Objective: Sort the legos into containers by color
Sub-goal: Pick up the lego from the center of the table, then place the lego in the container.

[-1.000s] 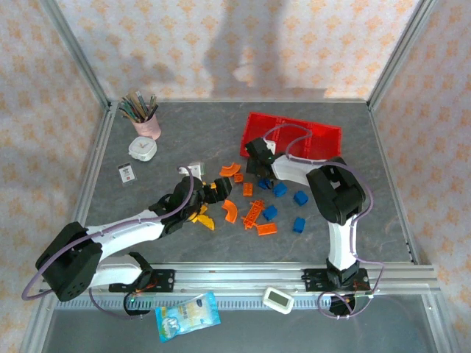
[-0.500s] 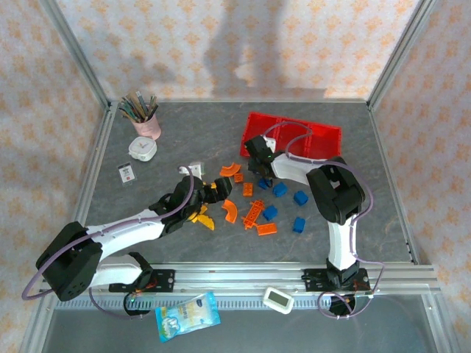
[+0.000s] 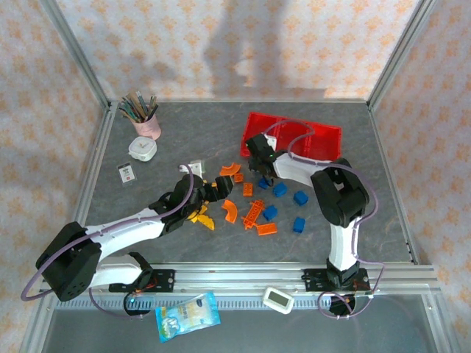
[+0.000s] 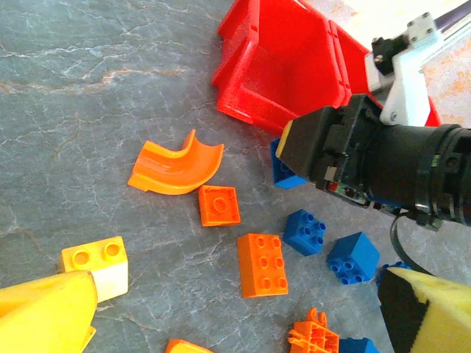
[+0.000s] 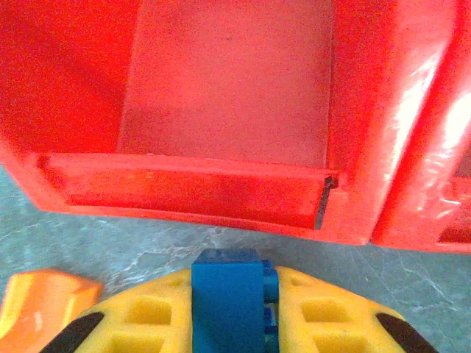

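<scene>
My right gripper (image 5: 232,290) is shut on a blue lego (image 5: 227,294), low over the table just in front of the red containers tray (image 5: 221,110). From above, the right gripper (image 3: 261,175) sits at the tray's (image 3: 324,140) near left corner. My left gripper (image 4: 239,309) stands open above an orange six-stud lego (image 4: 261,265), holding nothing. Round it lie an orange arch (image 4: 176,165), a small orange plate (image 4: 218,205), a yellow brick (image 4: 96,265) and blue bricks (image 4: 305,232). In the top view the left gripper (image 3: 215,188) is left of the loose pile.
More blue bricks (image 3: 300,197) and orange pieces (image 3: 254,212) are scattered between the arms. A pink cup of brushes (image 3: 147,125), a white round object (image 3: 142,149) and a small card (image 3: 127,173) stand at the back left. Metal frame rails border the table.
My right gripper's jaws have closed onto the blue lego beside the tray. The left arm has hardly moved.
</scene>
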Tool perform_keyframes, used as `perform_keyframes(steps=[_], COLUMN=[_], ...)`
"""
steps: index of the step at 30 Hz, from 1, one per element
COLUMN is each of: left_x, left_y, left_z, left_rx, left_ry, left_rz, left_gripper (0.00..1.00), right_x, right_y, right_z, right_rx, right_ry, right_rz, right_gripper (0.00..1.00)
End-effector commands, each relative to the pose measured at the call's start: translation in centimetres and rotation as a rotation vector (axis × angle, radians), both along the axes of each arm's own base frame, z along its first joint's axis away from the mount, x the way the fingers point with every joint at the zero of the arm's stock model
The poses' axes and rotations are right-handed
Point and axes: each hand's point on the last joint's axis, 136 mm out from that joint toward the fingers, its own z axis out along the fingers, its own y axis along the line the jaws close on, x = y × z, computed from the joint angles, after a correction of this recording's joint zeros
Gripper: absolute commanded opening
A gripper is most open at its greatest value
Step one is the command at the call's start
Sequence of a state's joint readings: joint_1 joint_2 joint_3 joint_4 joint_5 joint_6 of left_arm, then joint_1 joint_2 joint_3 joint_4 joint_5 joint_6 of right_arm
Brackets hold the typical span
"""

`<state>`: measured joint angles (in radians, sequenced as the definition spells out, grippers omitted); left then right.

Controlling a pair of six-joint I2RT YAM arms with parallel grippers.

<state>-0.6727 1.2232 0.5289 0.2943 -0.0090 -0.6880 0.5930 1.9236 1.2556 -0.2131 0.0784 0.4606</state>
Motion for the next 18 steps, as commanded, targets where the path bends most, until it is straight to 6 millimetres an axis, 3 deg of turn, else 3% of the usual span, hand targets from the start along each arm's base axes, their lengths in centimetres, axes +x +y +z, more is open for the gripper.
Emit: perform_keyframes(steps=[1,6,11,18], left_x=[0.2,0.7,1.8,4.1], left_y=[-0.4,-0.2,0.1,1.2], left_z=[2.1,3.1,4.0,4.9], left_rx=[-0.021,-0.011,-0.022,-0.054], left_ry=[-0.032,-0.044,-0.05,-0.053], left_rz=[-0.004,0.013,0.043,0.095], left_gripper=[0.99,0.99,0.99,0.99], right_x=[-0.9,-1.1,0.7,5.2], right_y=[0.0,0.3,0.4,0.3], right_z=[3.0,5.8,8.1,7.2], right_rx=[0.031,0.067,0.045,0.015], right_ry=[-0.037,-0.076,-0.132,-0.136], right_rz=[0.007,0.029,0.026,0.01], right_gripper=[0.19,0.18,0.18,0.18])
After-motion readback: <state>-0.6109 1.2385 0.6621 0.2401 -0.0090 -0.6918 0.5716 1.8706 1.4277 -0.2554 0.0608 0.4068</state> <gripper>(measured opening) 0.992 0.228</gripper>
